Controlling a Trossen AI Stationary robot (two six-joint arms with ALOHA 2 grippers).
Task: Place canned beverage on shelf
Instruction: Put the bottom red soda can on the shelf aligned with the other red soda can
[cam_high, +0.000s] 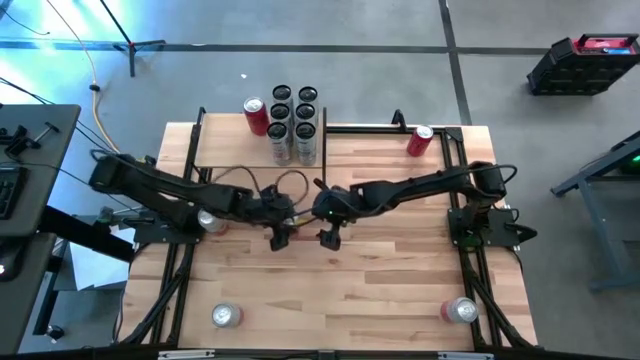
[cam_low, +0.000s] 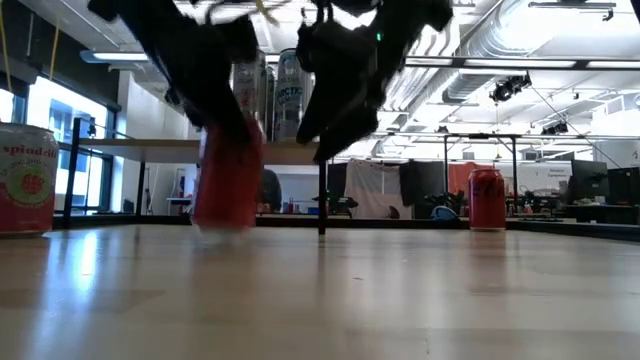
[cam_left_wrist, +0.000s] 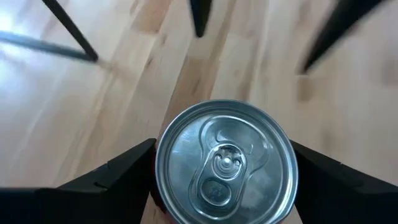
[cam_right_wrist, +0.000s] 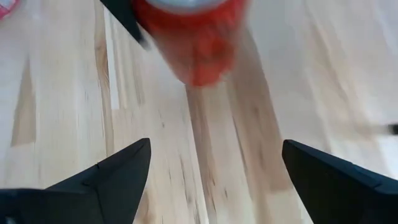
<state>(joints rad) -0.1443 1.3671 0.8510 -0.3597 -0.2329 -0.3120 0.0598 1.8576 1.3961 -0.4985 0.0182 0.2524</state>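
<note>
From above, the can (cam_left_wrist: 227, 168) is almost wholly hidden under the left gripper (cam_high: 280, 238), which hangs above the open tabletop (cam_high: 400, 290) in front of the shelf (cam_high: 225, 150), well clear of its front edge. The left wrist view looks straight down on the can's silver lid, with its pull tab and pressed oval, and only a sliver of red side shows below the rim. The lid covers the spots where the dark fingers (cam_left_wrist: 118, 180) would meet the can. They flank it closely on both sides, but I cannot tell whether they press on it. In the low view the can is a blurred red shape at table level, its top lost behind the gripper, and any label is unreadable. The right gripper (cam_right_wrist: 214, 149) hangs just beside the left, also in front of the shelf. Its fingers (cam_right_wrist: 112, 174) are spread wide with nothing between them, and the smeared red can lies beyond them, cut off by the picture's edge. On the shelf stand six silver-grey cans (cam_high: 293, 120) and a red one (cam_high: 256, 115); from table height their lettering cannot be made out. At the low view's edge, a pink-and-white can (cam_low: 25, 180) shows letters starting "spindri", and the rest is cropped. The shelf is a pale plank on thin black posts.
</note>
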